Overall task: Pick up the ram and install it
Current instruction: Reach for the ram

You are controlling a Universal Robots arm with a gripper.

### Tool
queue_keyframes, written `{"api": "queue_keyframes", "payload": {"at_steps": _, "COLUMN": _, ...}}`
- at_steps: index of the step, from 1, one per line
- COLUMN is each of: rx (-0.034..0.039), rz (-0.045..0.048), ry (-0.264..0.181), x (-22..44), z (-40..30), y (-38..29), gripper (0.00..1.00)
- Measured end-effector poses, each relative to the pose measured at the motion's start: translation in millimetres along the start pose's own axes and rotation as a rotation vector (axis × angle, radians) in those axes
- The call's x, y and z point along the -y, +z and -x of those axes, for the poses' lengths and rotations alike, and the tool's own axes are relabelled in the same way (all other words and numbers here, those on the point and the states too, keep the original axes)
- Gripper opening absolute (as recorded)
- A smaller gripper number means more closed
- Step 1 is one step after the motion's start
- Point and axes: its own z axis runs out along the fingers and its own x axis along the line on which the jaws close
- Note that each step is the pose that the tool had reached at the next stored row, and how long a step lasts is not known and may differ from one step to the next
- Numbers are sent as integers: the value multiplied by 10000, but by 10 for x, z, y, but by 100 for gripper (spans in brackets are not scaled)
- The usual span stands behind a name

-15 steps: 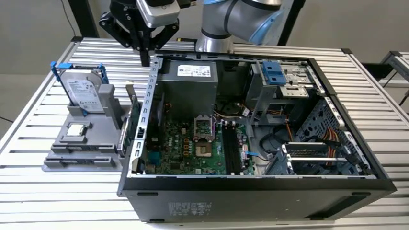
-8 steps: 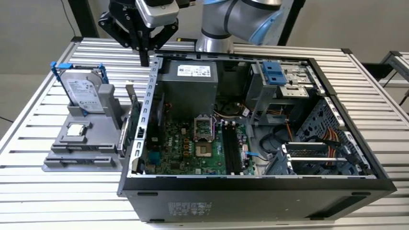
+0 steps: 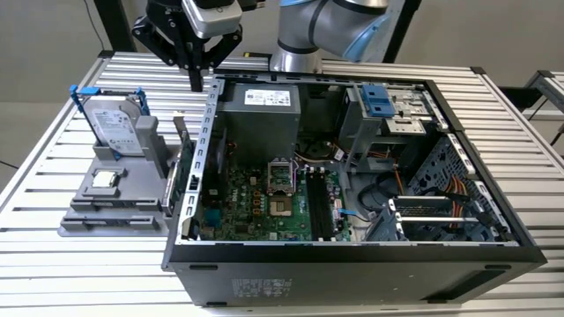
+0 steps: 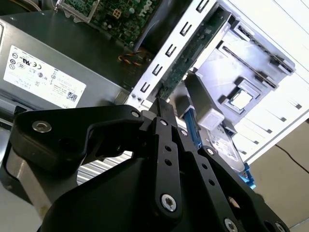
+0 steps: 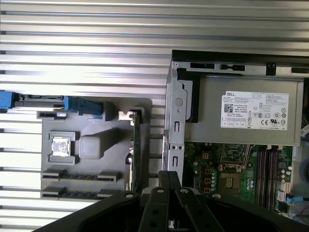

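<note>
Where the grey holder [image 3: 115,221] sits near the desk's [image 3: 53,277] edge on the exterior view's left, the ram [image 5: 136,150] stands on edge — long axis at right angles to the computer case's [image 3: 352,271] wall. Over that wall hangs the claw [image 3: 195,84] — closed, empty.

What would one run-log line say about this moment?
gripper: fingers shut, empty, hovering near case corner | ram: on edge in gray holder beside computer case | pickup: not yet done

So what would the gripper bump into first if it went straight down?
Probably the computer case's metal side wall, or the expansion card standing just beside it; depth is unclear.
</note>
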Motion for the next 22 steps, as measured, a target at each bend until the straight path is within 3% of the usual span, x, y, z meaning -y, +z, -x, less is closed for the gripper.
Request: {"api": "queue_keyframes", "payload": {"at_steps": 22, "rx": -2, "rz": 0, "ry": 0, "x": -3, "z": -196, "y": 6, "gripper": 0}}
